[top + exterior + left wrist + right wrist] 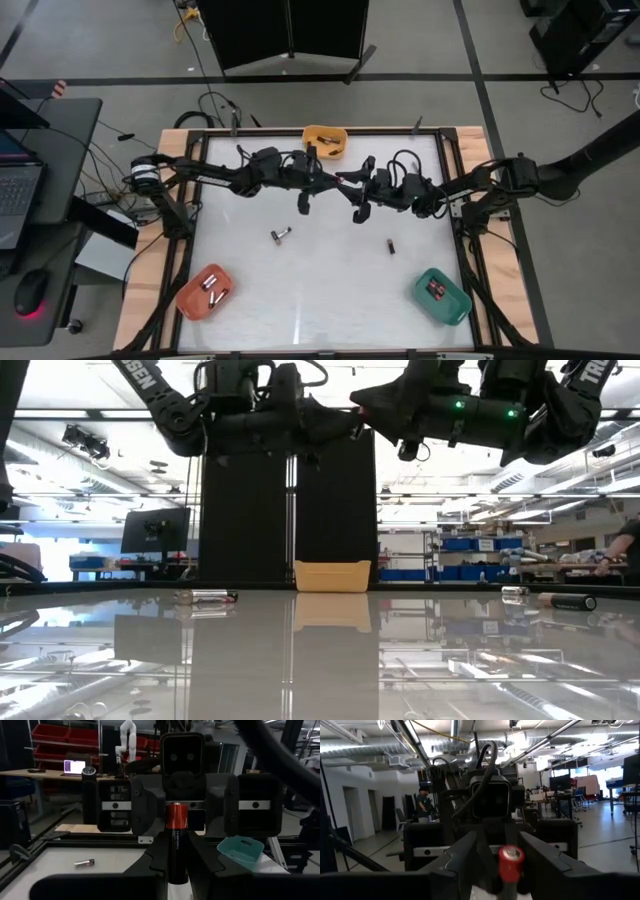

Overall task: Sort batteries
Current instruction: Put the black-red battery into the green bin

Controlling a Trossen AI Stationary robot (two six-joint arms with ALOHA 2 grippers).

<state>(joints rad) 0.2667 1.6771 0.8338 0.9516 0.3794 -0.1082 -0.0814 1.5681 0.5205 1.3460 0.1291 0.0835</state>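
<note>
A battery (176, 840), black with a red end, hangs high above the middle of the table. My left gripper (331, 181) comes from the table's left and is shut on it. My right gripper (368, 186) faces it from the right and is open. In the right wrist view its fingers (465, 851) stand on either side of the battery's red end (511, 861) without touching it. Loose batteries (281, 235) (391, 246) lie on their sides on the table below. My left gripper pinches the battery's black body (176, 854) between its two fingers. The fingers come about level from the table's left, and the battery stands across them. Its red end (176, 815) sticks up above the fingers. The battery is clear of the table.
An orange bin (325, 140) stands at the far edge. A red bin (206, 291) at the near left and a green bin (441, 295) at the near right each hold batteries. The low view shows more batteries (205, 597) (565, 601) lying on the table.
</note>
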